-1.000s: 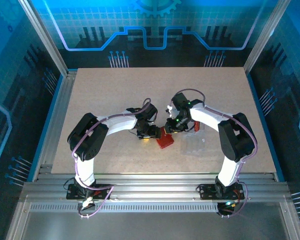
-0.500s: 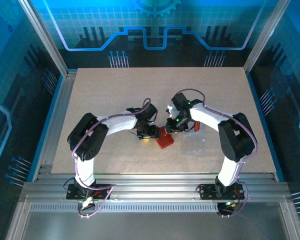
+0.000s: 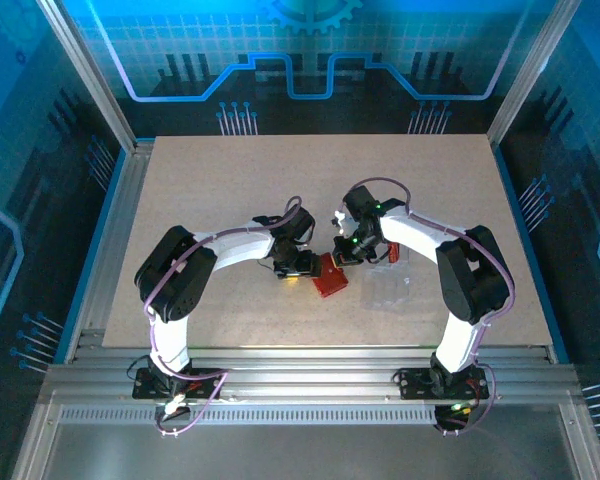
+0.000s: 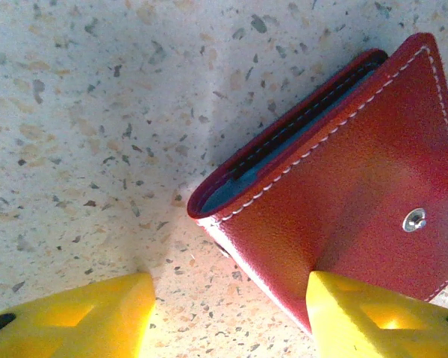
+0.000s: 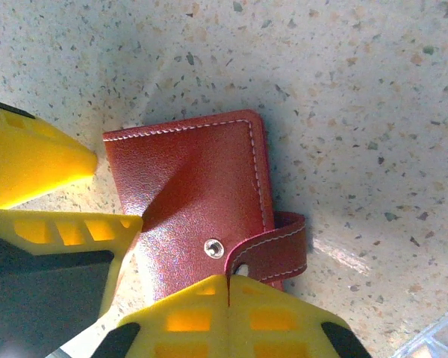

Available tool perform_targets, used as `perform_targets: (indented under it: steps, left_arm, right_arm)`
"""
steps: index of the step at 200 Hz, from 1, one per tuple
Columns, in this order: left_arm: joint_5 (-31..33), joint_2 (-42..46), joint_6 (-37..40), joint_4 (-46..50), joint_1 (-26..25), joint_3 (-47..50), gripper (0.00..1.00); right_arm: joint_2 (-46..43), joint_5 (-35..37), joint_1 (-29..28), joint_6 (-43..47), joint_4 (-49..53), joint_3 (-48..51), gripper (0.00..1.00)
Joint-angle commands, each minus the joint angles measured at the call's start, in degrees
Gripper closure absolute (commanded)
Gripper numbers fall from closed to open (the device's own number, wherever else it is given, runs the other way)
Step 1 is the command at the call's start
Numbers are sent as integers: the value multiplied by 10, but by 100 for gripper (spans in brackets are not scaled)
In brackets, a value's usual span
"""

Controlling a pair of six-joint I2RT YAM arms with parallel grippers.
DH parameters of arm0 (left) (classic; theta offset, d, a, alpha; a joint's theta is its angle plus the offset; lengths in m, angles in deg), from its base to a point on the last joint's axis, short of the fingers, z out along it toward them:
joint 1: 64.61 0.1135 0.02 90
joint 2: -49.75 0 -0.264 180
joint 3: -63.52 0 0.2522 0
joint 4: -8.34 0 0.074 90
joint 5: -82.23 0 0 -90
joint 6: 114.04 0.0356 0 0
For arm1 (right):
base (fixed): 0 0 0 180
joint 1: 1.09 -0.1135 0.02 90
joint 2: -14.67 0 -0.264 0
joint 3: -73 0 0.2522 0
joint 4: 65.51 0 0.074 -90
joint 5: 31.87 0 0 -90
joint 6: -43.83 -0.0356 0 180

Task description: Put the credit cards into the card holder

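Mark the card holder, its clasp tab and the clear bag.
card holder (image 4: 336, 201), left wrist view, red leather cover.
clasp tab (image 5: 272, 250), right wrist view, middle of the curled strap.
clear bag (image 3: 390, 288), top external view, its crumpled middle.

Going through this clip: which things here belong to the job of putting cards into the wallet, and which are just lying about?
Part of the job:
- wallet, red, lying between the two arms
- small red piece by the right arm, probably a card but too small to be sure

Just lying about:
- clear plastic bag, to the right of the wallet
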Motion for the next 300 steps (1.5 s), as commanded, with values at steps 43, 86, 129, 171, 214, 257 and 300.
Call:
perform_targets:
  steps: [43, 86, 129, 171, 214, 257, 300]
  left_arm:
    - [-21, -39, -3, -26, -4, 21, 42]
    - [-22, -39, -3, -26, -3, 22, 42]
    - [-22, -40, -3, -27, -3, 21, 42]
    - [-24, -40, -4, -28, -3, 20, 42]
    - [-25, -40, -4, -29, -4, 21, 42]
    - [-25, -40, -4, -30, -4, 22, 42]
    - [-25, -38, -4, -33, -4, 26, 42]
  right_arm:
    - [15, -21, -15, 11, 12, -23, 100]
    - [37, -14, -25, 16, 22, -32, 100]
    - [43, 15, -31, 20, 37, -36, 100]
    - [45, 19, -35, 25, 44, -40, 100]
    - [52, 5, -37, 24, 40, -44, 100]
    - [52, -7, -37, 22, 34, -41, 100]
    - [57, -9, -38, 21, 33, -42, 100]
